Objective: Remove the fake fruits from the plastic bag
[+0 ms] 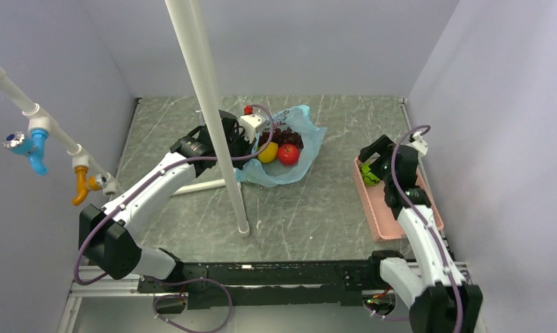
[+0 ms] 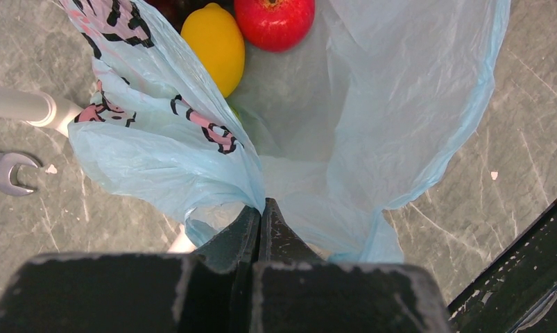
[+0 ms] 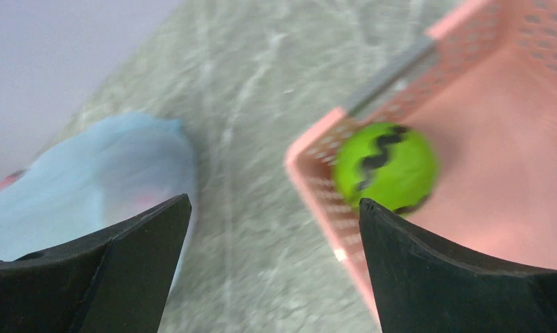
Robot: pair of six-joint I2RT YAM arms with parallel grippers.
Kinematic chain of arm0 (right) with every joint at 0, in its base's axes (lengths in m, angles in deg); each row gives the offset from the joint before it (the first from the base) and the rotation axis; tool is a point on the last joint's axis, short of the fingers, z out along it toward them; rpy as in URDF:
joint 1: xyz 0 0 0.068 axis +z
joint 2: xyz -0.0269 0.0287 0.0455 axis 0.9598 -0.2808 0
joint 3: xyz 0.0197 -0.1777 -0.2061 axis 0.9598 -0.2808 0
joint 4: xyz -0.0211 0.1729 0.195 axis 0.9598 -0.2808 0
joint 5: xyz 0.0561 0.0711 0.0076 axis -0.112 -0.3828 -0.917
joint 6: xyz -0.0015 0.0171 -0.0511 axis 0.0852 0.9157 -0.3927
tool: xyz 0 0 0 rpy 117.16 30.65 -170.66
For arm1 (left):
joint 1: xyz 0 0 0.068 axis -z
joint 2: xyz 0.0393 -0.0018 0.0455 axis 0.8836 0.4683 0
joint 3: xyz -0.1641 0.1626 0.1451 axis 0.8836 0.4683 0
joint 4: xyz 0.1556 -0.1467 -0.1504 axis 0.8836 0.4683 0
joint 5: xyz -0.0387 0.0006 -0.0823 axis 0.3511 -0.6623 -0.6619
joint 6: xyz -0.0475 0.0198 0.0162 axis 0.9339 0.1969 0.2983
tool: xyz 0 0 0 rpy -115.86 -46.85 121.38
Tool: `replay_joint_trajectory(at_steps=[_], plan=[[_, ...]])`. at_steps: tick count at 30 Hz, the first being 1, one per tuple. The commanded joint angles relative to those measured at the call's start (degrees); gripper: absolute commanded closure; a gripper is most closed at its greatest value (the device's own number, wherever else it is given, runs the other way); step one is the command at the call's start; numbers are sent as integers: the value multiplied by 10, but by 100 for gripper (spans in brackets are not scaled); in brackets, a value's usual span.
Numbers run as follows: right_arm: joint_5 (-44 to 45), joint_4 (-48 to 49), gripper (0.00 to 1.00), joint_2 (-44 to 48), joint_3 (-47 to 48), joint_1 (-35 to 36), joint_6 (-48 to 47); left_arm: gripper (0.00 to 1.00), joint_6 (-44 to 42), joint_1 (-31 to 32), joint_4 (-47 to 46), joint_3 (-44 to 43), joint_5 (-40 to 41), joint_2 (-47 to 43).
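Our left claw (image 2: 261,207) is pressed together on the near rim of the light blue bag (image 2: 372,104), pinching a fold of the thin plastic between its tips. Past the tips the bag lies open on the grey marbled table (image 2: 525,139). Deep inside the bag, straight ahead of the claw, sit a yellow fruit (image 2: 216,45) and a red fruit (image 2: 275,21), side by side and touching. From above we also see a dark bunch of grapes (image 1: 284,134) in the bag, beyond those two. The bag wall to the claw's left carries pink and black print. Further left of the claw, a white pole (image 2: 19,107) and a small wrench (image 2: 5,170) lie on the table beside the bag.

Our right claw (image 3: 274,201) is spread wide and holds nothing. It hangs over the end of a pink slotted tray (image 3: 525,139), well apart from the bag. A green fruit (image 3: 385,166) with a black wavy line lies in the corner of the tray, just ahead of the claw, nearer its right-hand finger (image 3: 435,270). We cannot tell whether that finger touches it. The bag shows as a blue blur ahead of the left-hand finger (image 3: 123,263).
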State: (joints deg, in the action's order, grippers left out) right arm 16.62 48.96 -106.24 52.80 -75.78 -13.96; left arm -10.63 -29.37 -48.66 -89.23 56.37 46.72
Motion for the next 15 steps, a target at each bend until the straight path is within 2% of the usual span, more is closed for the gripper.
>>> replay_joint_trajectory(at_steps=[1, 6, 11, 13, 15], plan=[[14, -21, 10, 84, 19, 99, -37, 100, 6, 3, -7, -11, 4, -20], [-22, 35, 11, 143, -25, 262, -131, 100, 9, 3, -11, -9, -10, -16], [-143, 119, 13, 120, -56, 361, -141, 100, 17, 5, -11, -11, -16, -3], [-124, 159, 14, 80, -46, 412, -141, 100, 17, 9, -15, -9, -17, 2], [-65, 170, 18, 25, -7, 460, -151, 100, 15, 14, -9, -12, -12, 8]])
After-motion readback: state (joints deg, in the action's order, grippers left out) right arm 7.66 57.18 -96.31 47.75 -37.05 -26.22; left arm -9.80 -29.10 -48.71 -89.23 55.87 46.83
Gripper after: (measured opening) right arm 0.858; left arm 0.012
